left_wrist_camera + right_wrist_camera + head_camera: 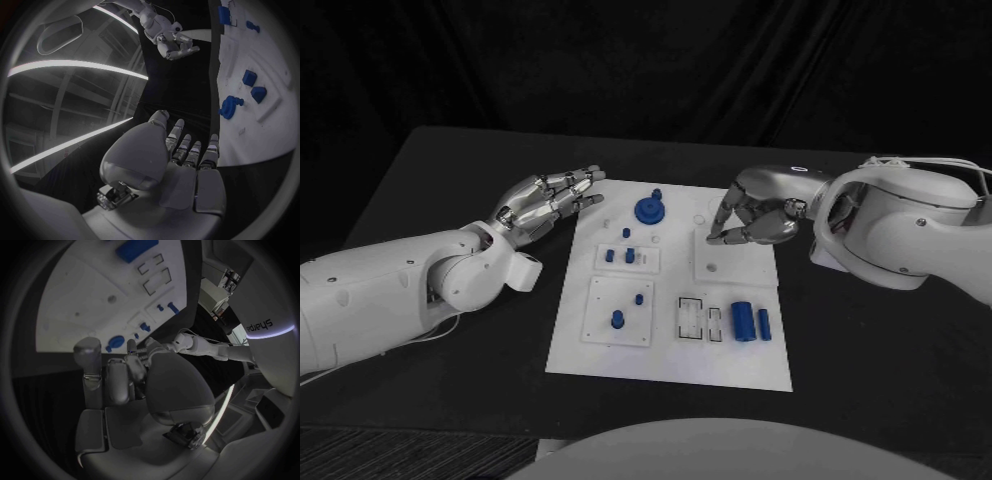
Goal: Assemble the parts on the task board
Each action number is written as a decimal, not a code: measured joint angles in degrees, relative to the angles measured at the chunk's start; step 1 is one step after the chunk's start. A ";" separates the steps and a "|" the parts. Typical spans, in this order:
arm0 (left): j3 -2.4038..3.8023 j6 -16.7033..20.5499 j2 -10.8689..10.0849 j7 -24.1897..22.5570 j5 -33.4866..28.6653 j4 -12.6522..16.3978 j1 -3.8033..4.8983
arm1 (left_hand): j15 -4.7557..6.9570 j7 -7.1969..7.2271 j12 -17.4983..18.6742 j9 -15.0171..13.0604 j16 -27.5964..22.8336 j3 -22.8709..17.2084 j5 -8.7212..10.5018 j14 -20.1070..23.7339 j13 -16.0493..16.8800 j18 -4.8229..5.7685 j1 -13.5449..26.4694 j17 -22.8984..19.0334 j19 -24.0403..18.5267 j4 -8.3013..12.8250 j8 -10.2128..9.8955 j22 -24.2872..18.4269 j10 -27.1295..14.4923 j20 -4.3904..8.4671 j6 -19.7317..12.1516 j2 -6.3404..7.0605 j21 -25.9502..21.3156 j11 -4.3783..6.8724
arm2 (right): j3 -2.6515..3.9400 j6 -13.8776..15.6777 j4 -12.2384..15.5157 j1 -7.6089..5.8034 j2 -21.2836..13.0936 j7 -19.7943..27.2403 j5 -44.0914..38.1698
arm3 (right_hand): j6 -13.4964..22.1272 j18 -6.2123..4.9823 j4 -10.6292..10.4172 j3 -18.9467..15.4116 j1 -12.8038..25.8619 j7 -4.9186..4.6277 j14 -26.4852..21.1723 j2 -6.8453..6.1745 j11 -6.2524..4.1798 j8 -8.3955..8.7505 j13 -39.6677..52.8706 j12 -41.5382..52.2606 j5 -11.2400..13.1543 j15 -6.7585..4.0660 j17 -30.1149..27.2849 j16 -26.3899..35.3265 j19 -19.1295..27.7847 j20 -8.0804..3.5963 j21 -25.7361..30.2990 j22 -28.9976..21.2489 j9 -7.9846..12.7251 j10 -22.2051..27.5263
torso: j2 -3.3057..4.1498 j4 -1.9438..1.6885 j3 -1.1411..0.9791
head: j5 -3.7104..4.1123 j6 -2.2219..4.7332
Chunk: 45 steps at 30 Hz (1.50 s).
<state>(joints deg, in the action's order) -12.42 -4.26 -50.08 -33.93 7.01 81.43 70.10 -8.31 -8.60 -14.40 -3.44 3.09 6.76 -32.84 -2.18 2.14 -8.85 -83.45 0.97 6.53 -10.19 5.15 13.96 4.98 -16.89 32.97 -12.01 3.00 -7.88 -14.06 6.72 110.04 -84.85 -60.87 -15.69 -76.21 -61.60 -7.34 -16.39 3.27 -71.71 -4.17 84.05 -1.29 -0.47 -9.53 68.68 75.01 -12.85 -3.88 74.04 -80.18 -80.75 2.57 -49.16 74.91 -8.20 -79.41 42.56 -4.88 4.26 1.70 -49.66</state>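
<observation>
The white task board (672,345) lies in the middle of the black table. A round blue part (651,210) stands at its far end, small blue pegs (629,256) sit in a raised plate, and two blue cylinders (753,322) lie near its right edge. My left hand (548,203) hovers at the board's far left corner with fingers stretched and apart, holding nothing. My right hand (754,220) is over the board's far right edge with fingers curled in; nothing shows in them. The left wrist view has the round part (230,106) beyond my left hand's fingertips (187,145).
A second raised plate (620,310) carries two more blue pegs (617,319). Empty rectangular slots (691,316) lie beside the cylinders. Bare black table (444,170) runs along both sides of the board.
</observation>
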 measured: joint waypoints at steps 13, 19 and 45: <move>-0.01 1.13 -0.65 -1.74 0.00 1.28 0.00 | 0.64 7.83 0.59 1.23 -0.31 0.87 0.26 0.63 -0.07 0.00 1.49 -0.13 -0.87 -0.87 -2.75 -2.50 -1.50 0.62 -13.78 1.41 -0.50 -0.15 | -0.07 -14.23 -0.32 4.08 -1.13 -13.15 5.33 | 0.03 4.79 -0.13 -5.26 15.59 2.75 -0.06 1.37 -1.60 -15.38 6.27 14.86 2.31 -2.33 0.91 -8.22 -3.30 -2.16 -29.46 0.00 -19.27 -4.54 | 0.12 0.36 0.04 | -0.53 -0.34; -0.01 2.78 -0.94 -3.32 0.08 1.88 -0.02 | 2.69 10.44 1.59 1.85 -2.06 5.01 7.62 1.85 -0.33 -0.92 4.66 -0.62 -2.69 -6.55 -3.51 -4.47 -3.09 2.06 -20.71 2.21 -1.04 1.54 | -0.05 -15.52 0.91 5.56 -1.92 -16.87 4.21 | 0.81 5.15 -0.29 -5.09 16.86 3.15 -0.06 1.28 -1.79 -18.71 6.26 14.85 2.70 -2.33 0.91 -8.22 -3.22 -2.48 -33.87 0.00 -24.99 -4.74 | 0.30 0.37 -0.01 | -0.34 -0.34; -0.01 3.82 -1.07 -4.71 3.32 1.45 -0.20 | 2.45 7.39 1.83 1.52 -2.22 6.51 7.77 2.05 -0.43 -0.91 3.34 -0.70 -2.67 -6.33 -2.89 -4.78 -3.83 1.02 -18.02 0.64 -0.81 2.19 | -0.05 -11.20 3.84 7.77 -2.42 -21.68 0.16 | 0.54 6.02 -0.36 -3.73 18.53 3.10 -0.01 0.19 -2.00 -16.26 6.24 14.85 6.59 -2.67 0.90 -8.18 -3.30 -2.56 -36.54 0.04 -27.64 -4.53 | 0.11 0.40 0.03 | -0.02 -0.34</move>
<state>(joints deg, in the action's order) -12.43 -0.44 -51.15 -38.63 10.33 82.88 69.90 -5.85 -1.21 -12.57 -1.91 0.87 13.26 -25.07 -0.13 1.72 -9.76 -80.10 0.27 3.86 -16.52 2.26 9.18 1.15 -15.87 14.95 -11.37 2.19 -5.69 -14.11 -4.48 113.87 -77.08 -63.29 -37.37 -76.05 -61.06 -1.33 -16.75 -0.46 -53.18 -1.08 84.04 -1.10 -2.47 -25.79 74.92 89.86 -6.26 -6.55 74.93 -88.36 -84.05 0.01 -85.70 74.94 -35.84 -83.94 42.67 -4.48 4.30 1.68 -50.00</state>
